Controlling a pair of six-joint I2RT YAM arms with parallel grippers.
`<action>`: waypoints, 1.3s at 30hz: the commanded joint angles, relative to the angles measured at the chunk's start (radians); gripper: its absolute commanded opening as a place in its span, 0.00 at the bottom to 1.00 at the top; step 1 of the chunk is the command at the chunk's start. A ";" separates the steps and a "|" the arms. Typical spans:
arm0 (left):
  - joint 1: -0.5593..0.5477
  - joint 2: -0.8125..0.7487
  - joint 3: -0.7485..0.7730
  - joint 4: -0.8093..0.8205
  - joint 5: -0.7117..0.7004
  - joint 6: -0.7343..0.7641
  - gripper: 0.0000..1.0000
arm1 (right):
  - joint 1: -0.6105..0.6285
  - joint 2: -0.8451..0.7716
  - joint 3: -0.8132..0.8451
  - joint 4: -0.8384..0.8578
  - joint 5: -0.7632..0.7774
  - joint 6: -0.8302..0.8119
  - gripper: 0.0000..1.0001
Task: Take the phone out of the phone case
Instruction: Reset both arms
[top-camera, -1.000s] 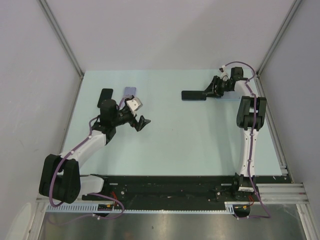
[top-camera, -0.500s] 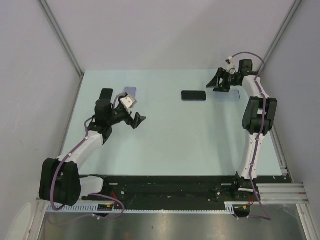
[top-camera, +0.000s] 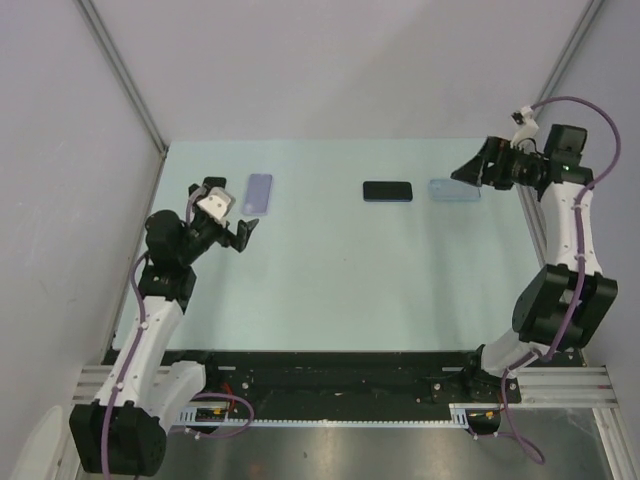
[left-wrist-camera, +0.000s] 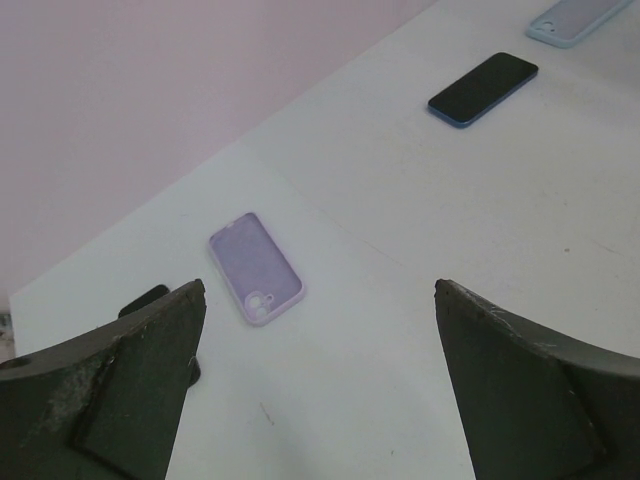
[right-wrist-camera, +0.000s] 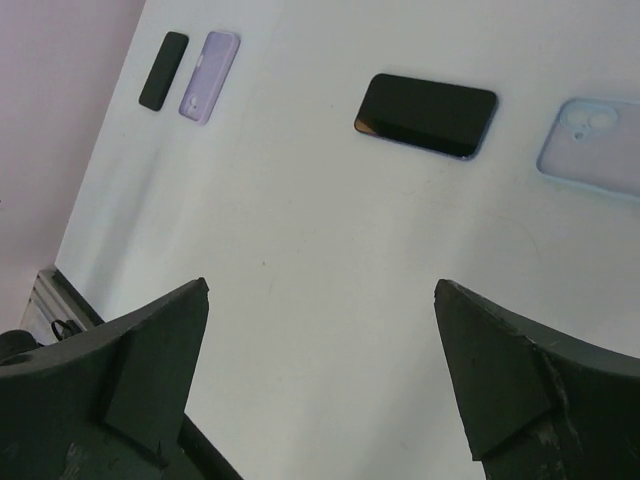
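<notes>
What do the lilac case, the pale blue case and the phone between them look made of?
Lilac case: likely silicone or soft plastic, matte, no glare. Pale blue case: seemingly the same, matte. Phone: glossy glass face showing a faint reflection, bluish rim of unclear material.

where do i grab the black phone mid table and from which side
Pinch the black phone across its two long edges, near mid-length, coming straight down from above. It lies flat and thin on the table, so only those edges offer purchase, and both have bare table alongside; the light blue case sits apart, off one short end.
</notes>
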 joint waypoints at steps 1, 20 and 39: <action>0.050 -0.086 -0.021 -0.080 -0.022 -0.032 1.00 | -0.071 -0.153 -0.087 -0.059 0.020 -0.065 1.00; 0.680 -0.227 -0.092 -0.212 0.405 -0.047 1.00 | -0.477 -0.929 -0.592 -0.030 0.167 -0.341 1.00; 0.733 -0.269 -0.187 -0.182 0.486 -0.018 1.00 | -0.813 -1.120 -0.887 0.152 0.008 -0.330 1.00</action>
